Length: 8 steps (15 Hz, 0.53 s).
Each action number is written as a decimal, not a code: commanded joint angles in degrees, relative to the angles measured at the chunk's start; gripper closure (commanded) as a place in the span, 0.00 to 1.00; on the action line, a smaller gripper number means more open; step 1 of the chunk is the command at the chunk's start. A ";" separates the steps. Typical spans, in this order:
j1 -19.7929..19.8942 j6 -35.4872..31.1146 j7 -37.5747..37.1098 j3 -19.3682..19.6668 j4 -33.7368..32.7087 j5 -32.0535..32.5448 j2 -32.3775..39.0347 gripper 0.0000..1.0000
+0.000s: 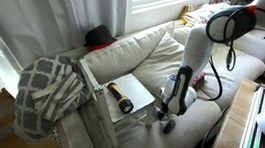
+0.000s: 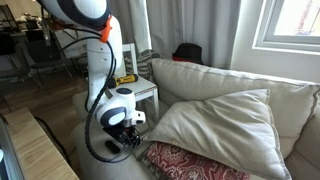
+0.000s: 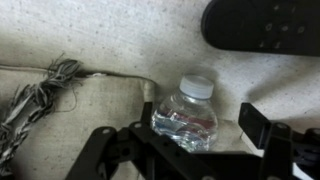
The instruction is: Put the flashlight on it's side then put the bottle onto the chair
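Note:
In the wrist view the clear bottle (image 3: 187,112) with a pale cap lies on the cream sofa cushion between my open gripper (image 3: 180,130) fingers. The right finger stands clear of it. The left finger is close to it. In an exterior view my gripper (image 1: 169,110) is down on the sofa seat beside the chair (image 1: 143,88), and the bottle is hidden there. The black and yellow flashlight (image 1: 120,98) lies on its side on the chair's white seat. The chair (image 2: 145,92) and flashlight (image 2: 125,78) also show behind the arm in an exterior view, above the gripper (image 2: 122,135).
A dark oblong object (image 3: 262,25) lies on the cushion just beyond the bottle. A grey patterned blanket (image 1: 50,90) hangs beside the chair, and a cushion's tassels (image 3: 40,95) reach into the wrist view. A large cream pillow (image 2: 215,125) and a red patterned cushion (image 2: 185,162) lie nearby.

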<state>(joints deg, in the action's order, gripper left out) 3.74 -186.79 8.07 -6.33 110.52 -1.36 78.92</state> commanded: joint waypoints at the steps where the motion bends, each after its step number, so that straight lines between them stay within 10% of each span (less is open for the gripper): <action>1: 0.15 -3.03 -1.64 0.17 -2.88 1.91 3.51 0.37; 8: -0.78 -4.92 -2.31 0.93 -4.48 1.75 4.45 0.79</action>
<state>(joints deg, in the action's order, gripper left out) 3.57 -189.82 7.78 -6.14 108.20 -1.07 81.36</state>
